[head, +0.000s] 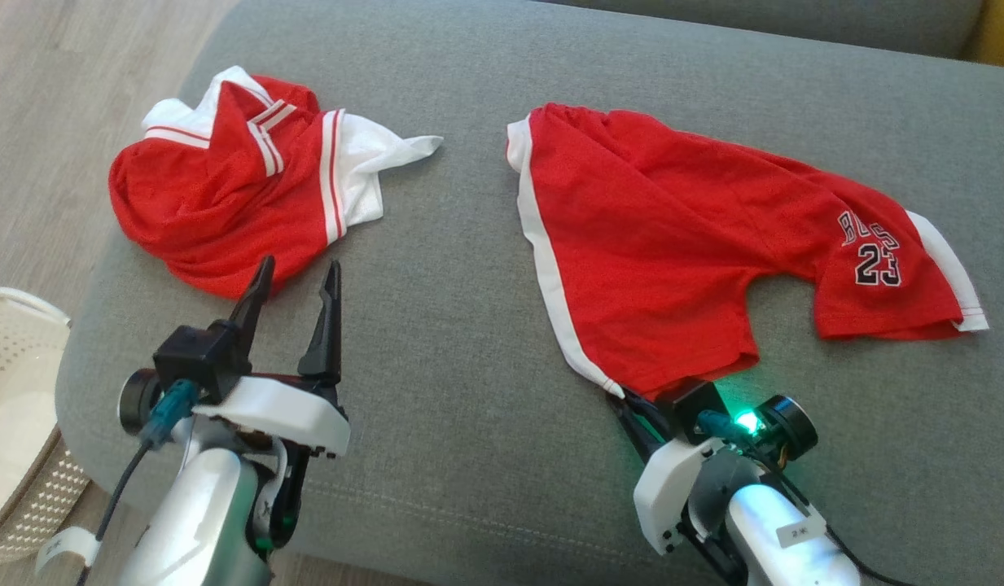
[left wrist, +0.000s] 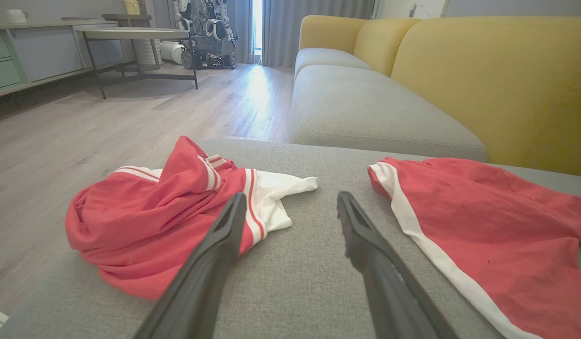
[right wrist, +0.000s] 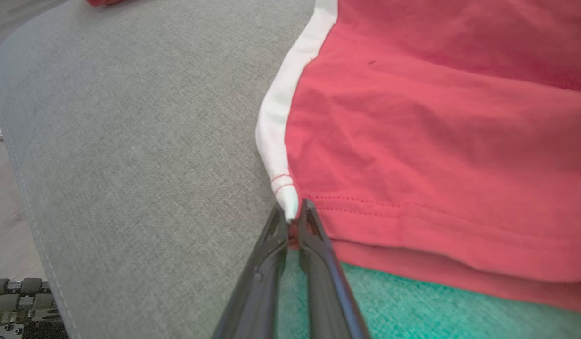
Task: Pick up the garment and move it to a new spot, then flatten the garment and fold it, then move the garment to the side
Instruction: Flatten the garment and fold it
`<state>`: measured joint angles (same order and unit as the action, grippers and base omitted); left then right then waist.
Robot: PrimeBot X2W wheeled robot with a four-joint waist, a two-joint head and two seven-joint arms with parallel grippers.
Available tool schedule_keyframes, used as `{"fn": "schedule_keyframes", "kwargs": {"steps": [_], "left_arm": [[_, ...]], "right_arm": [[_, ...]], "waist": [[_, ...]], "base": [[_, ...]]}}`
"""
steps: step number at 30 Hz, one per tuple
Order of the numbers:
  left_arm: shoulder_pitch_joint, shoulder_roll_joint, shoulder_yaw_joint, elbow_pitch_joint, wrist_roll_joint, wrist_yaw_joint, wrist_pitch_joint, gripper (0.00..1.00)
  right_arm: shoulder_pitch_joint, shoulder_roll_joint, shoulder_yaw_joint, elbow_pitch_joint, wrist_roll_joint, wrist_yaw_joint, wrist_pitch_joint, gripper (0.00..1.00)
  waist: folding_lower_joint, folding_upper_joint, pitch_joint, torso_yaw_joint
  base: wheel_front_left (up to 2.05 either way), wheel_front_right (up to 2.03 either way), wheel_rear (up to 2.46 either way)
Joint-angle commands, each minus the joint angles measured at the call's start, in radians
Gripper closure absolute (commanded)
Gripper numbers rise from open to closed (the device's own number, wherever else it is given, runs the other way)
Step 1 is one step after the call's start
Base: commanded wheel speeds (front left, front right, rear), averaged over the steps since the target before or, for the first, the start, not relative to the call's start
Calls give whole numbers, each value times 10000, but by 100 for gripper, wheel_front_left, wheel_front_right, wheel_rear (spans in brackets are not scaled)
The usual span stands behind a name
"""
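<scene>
Head view: a grey cushion [head: 453,325] carries two red garments well apart. The shorts [head: 672,236] lie spread on the right half, white stripes down both outer sides and "23" printed on the far-right leg. A crumpled red-and-white jersey [head: 217,203] sits at the upper left, near the cushion's edge. The left gripper [head: 300,264] stands at the lower left with its fingers spread wide and nothing between them, the left tip over the jersey's near hem. The right gripper [head: 632,411] sits at the near corner of the shorts, its fingertips tucked under the hem, a green light glowing on the wrist. A pale basket [head: 13,358] shows at the left edge, off the cushion.

Left wrist view: the left gripper [left wrist: 291,195] points across the cushion [left wrist: 309,273] with open jaws – the jersey [left wrist: 144,221] is to its left, the shorts [left wrist: 483,226] to its right, bare fabric between the fingers. Beyond are a sofa [left wrist: 483,80] with yellow backs, a wooden floor [left wrist: 106,122] and a round table [left wrist: 135,34].

Right wrist view: the right gripper [right wrist: 293,209] is closed, its two tips pinching the white-striped hem corner of the shorts [right wrist: 413,141] – the corner's point pokes up between them. The rest of the shorts lies flat on the cushion [right wrist: 130,141], with green light under the hem.
</scene>
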<state>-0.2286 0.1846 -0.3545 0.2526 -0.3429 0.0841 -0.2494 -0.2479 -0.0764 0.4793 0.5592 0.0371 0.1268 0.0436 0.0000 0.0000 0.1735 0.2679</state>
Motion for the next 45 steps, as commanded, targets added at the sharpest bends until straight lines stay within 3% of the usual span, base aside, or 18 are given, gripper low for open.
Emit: {"fn": "schedule_keyframes", "kwargs": {"steps": [1, 9, 19, 25, 32, 33, 34, 35, 45], "left_arm": [[-465, 142, 477, -326, 127, -41, -122, 0], [-306, 51, 817, -387, 335, -165, -123, 0], [-369, -74, 1153, -527, 555, -301, -123, 0], [-462, -171, 1266, -551, 671, -410, -123, 0], [-541, -236, 1425, -492, 755, -554, -124, 0], [-540, -244, 1441, -472, 767, -574, -124, 0], [-538, -247, 1456, -453, 781, -592, -124, 0], [-535, -251, 1474, -438, 792, -608, -124, 0], [-308, -222, 1636, -337, 835, -610, -124, 0]], "right_arm": [[-185, 118, 66, -17, -132, 39, -40, 100], [34, 18, -883, -401, -513, 39, -10, 100], [499, -1175, -2572, -2347, -1147, 39, 1082, 100], [500, -1799, -3771, -3297, -1352, 39, 1447, 100], [412, -1559, -4823, -3651, -1480, 39, 1423, 100], [406, -1452, -4826, -3580, -1454, 39, 1409, 84], [407, -1340, -4803, -3530, -1418, 39, 1374, 51], [414, -1256, -4779, -3503, -1426, 39, 1321, 0], [1220, -290, -5182, -3820, -956, 39, 908, 0]], "waist": [[0, 0, 11, -53], [0, 0, -57, -615], [0, 0, 246, -1541], [0, 0, 436, -1732], [0, 0, 560, -1899], [0, 0, 550, -1922], [0, 0, 538, -1946], [0, 0, 524, -1970], [0, 0, 118, -2210]], "base": [[0, 0, 0], [0, 0, 0], [0, 0, 0], [0, 0, 0], [0, 0, 0], [0, 0, 0], [0, 0, 0], [0, 0, 0], [0, 0, 0]]}}
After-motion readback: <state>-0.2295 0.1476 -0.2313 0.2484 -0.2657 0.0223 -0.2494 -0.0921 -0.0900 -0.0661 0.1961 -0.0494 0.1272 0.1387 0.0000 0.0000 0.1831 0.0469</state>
